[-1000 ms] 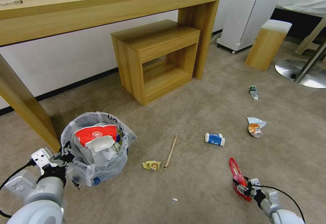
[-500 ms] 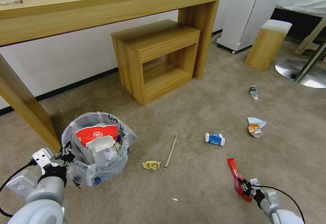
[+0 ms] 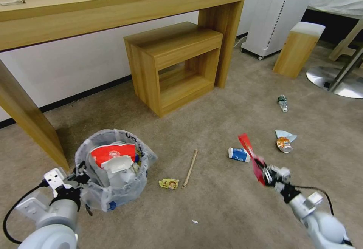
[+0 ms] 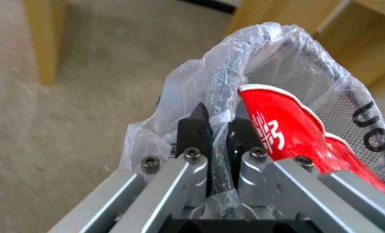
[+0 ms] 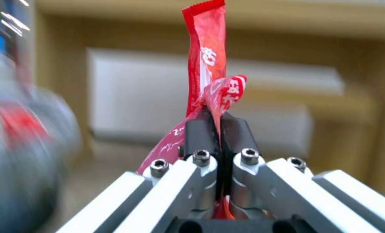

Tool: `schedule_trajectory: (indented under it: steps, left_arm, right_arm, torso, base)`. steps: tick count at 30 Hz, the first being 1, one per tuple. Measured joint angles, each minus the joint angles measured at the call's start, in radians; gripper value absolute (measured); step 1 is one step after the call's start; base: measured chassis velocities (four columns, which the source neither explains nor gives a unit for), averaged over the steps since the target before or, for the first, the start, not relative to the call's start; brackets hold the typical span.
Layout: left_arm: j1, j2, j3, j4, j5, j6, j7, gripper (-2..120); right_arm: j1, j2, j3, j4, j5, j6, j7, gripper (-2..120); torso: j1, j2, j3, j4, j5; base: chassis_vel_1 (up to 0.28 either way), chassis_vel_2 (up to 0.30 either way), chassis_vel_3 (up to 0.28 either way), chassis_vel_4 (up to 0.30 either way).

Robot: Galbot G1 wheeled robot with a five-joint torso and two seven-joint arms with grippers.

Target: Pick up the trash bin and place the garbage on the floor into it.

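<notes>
The trash bin (image 3: 113, 173), lined with a crinkled clear bag, hangs at the lower left with a red-white paper bowl (image 3: 113, 152) and white litter inside. My left gripper (image 3: 80, 170) is shut on its rim; in the left wrist view the gripper (image 4: 216, 121) pinches rim and bag beside the red-white bowl (image 4: 283, 136). My right gripper (image 3: 264, 173) is shut on a red packet (image 3: 249, 154), lifted above the floor (image 3: 227, 211); the right wrist view shows the gripper (image 5: 216, 118) clamping the red packet (image 5: 207, 61). On the carpet lie a blue-white carton (image 3: 239, 154), a wooden stick (image 3: 190, 168), a yellow wrapper (image 3: 169, 183), a crushed orange can (image 3: 284, 143) and a small bottle (image 3: 282, 103).
A long wooden desk (image 3: 113, 7) stands over the bin's side, its leg (image 3: 30, 128) close behind the bin. A low wooden shelf (image 3: 174, 64), a white appliance (image 3: 280, 11), a small wooden stool (image 3: 298, 48) and a metal disc base (image 3: 336, 81) line the back.
My right gripper has lifted the red packet off the carpet and carried it up and leftward. The bin in my left gripper has shifted slightly to the right.
</notes>
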Motion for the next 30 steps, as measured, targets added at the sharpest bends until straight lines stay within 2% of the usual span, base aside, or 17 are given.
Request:
schedule_trajectory:
  steps: [2,3,6,7,10,11,14,19,22,26,30]
  left_arm:
    - [0.009,-0.004,0.040,-0.002,0.008,0.003,-0.003,3]
    - [0.009,-0.004,0.040,-0.002,0.008,0.003,-0.003,3]
    - [0.022,-0.007,0.130,-0.008,0.025,0.008,-0.011,3]
    - [0.022,-0.007,0.130,-0.008,0.025,0.008,-0.011,3]
    - [0.035,-0.013,0.269,-0.013,0.064,0.013,-0.019,3]
    - [0.035,-0.013,0.269,-0.013,0.064,0.013,-0.019,3]
    - [0.040,-0.019,0.376,-0.012,0.130,0.016,-0.023,3]
    - [0.039,-0.023,0.430,-0.004,0.155,0.017,-0.022,3]
    - [0.030,-0.030,0.483,0.005,0.165,0.019,-0.022,3]
    - [0.019,-0.034,0.511,0.008,0.161,0.028,-0.022,3]
    - [0.010,-0.038,0.519,0.012,0.158,0.033,-0.022,3]
  right_arm:
    - [0.000,-0.025,-0.020,0.136,0.114,0.005,-0.069,0]
    - [0.000,-0.025,-0.020,0.136,0.114,0.005,-0.069,0]
    - [0.037,-0.048,-0.066,0.303,0.250,-0.014,-0.105,0]
    - [0.037,-0.048,-0.066,0.303,0.250,-0.014,-0.105,0]
    - [0.115,-0.050,-0.146,0.396,0.310,-0.064,-0.103,0]
    - [0.115,-0.050,-0.146,0.396,0.310,-0.064,-0.103,0]
    - [0.172,-0.029,-0.247,0.400,0.293,-0.077,-0.106,0]
    - [0.197,-0.001,-0.323,0.372,0.260,-0.063,-0.106,0]
    - [0.214,0.079,-0.394,0.319,0.197,-0.036,-0.114,0]
    - [0.225,0.120,-0.444,0.279,0.168,-0.025,-0.144,0]
    - [0.227,0.122,-0.473,0.261,0.152,-0.024,-0.181,0]
  torso:
    - [0.000,0.000,0.000,0.0001,-0.0002]
    - [0.000,0.000,0.000,0.0001,-0.0002]
    - [0.000,0.000,0.000,0.0000,0.0002]
    - [0.000,0.000,0.000,0.0000,0.0002]
    - [0.000,0.000,0.000,-0.0001,0.0000]
    - [0.000,0.000,0.000,-0.0001,0.0000]
    - [0.000,0.000,0.000,0.0000,0.0001]
    - [0.000,0.000,0.000,-0.0001,0.0001]
    - [0.000,0.000,0.000,-0.0001,0.0000]
    - [0.000,0.000,0.000,0.0000,0.0000]
    - [0.000,0.000,0.000,-0.0001,-0.0001]
  base:
    - [0.000,0.000,0.000,0.000]
    - [0.000,0.000,0.000,0.000]
    - [0.000,0.000,0.000,0.000]
    - [0.000,0.000,0.000,0.000]
    - [0.000,0.000,0.000,0.000]
    - [0.000,0.000,0.000,0.000]
    - [0.000,0.000,0.000,0.000]
    - [0.000,0.000,0.000,0.000]
    - [0.000,0.000,0.000,0.000]
    - [0.000,0.000,0.000,0.000]
    - [0.000,0.000,0.000,0.000]
